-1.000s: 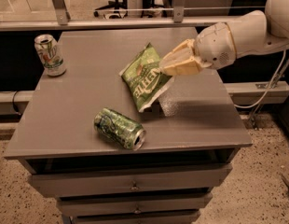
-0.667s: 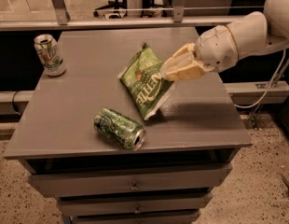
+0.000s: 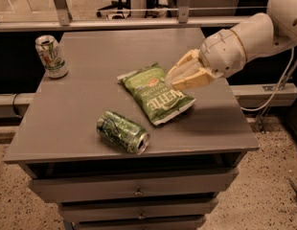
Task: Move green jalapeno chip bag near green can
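Note:
The green jalapeno chip bag (image 3: 155,94) lies flat on the grey table (image 3: 91,47), near its middle, with the white lettering facing up. The green can (image 3: 122,132) lies on its side near the front edge, a short gap to the lower left of the bag. My gripper (image 3: 173,77) comes in from the right on the cream arm and hovers just over the bag's upper right edge. Its fingers (image 3: 187,83) are barely open and hold nothing.
A white-and-silver can (image 3: 51,56) stands upright at the table's back left corner. Drawers (image 3: 138,191) sit under the tabletop. A metal rail (image 3: 139,23) runs behind the table. A cable (image 3: 278,87) hangs at the right.
The bag hung tilted from my shut gripper before. It now lies flat on the table next to the green can, and my fingers have let go of it.

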Motion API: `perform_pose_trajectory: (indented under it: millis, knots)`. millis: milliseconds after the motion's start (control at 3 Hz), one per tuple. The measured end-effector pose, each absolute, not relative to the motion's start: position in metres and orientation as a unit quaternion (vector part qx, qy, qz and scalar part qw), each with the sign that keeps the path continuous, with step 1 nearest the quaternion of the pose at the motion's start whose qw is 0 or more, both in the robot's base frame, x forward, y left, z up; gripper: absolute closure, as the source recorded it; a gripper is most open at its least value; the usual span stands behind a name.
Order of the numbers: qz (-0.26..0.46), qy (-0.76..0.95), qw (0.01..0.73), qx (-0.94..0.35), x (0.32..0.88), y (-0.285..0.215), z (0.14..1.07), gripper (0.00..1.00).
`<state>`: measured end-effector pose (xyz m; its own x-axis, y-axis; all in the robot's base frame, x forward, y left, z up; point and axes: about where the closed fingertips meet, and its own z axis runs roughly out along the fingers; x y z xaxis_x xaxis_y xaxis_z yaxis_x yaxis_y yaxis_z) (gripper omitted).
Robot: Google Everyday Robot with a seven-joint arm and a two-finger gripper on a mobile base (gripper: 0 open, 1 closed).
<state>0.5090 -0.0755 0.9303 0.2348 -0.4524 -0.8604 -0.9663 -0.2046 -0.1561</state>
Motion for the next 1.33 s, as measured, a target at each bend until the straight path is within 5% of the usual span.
perform_pose_trajectory:
  millis: [1000,1333]
  knots:
    - [0.246,0.613,0.419,-0.622,0.548,-0.116,0.914,0.13]
    - [0.251,0.608,0.417,-0.627,0.547,-0.111,0.914,0.00]
